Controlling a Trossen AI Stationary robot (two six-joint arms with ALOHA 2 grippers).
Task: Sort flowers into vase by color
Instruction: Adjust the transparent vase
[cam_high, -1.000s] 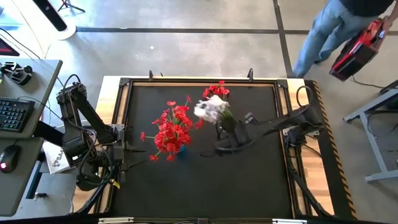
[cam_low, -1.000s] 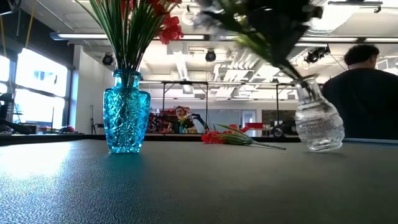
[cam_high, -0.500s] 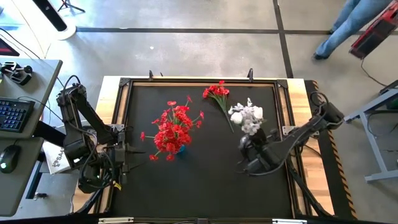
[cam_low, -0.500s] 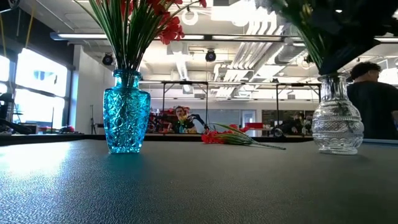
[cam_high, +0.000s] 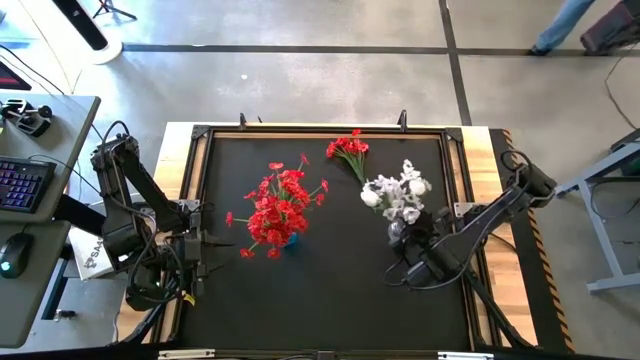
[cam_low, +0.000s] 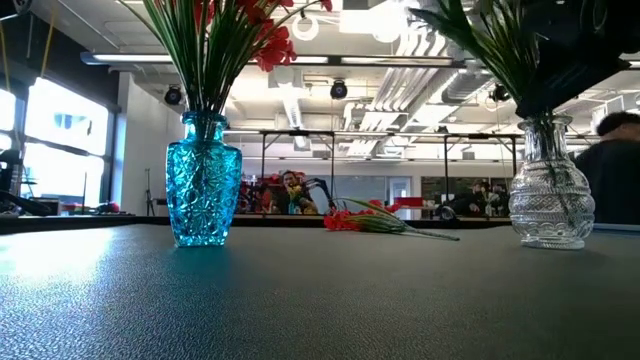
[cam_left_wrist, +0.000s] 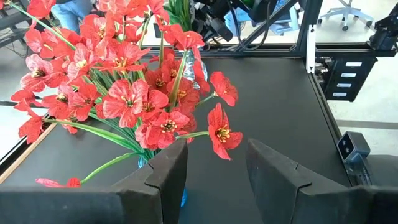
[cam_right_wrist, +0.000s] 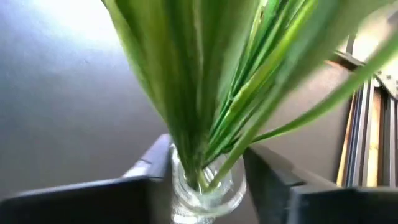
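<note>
A clear glass vase holds white-blossomed flowers on green stems and stands upright on the right half of the table. My right gripper is just above its mouth, open around the stems. A blue glass vase left of the middle holds several red flowers. One red sprig lies flat near the far edge. My left gripper waits open at the left edge, pointing at the red bunch. My right gripper has the stems between its two fingers, just above the clear vase's mouth. It comes from the table's near right, slanting down. The vase is upright, and its base seems to rest on the table.
The black table top is bare along its near half. A raised frame runs round it. A desk with keyboard and mouse stands left of the table. A person is in the room behind.
My right gripper has put the white flowers into the clear vase, which has shifted only a little to the right. The vase was tilted and is now upright, base down. A person behind the table has walked off to the right.
</note>
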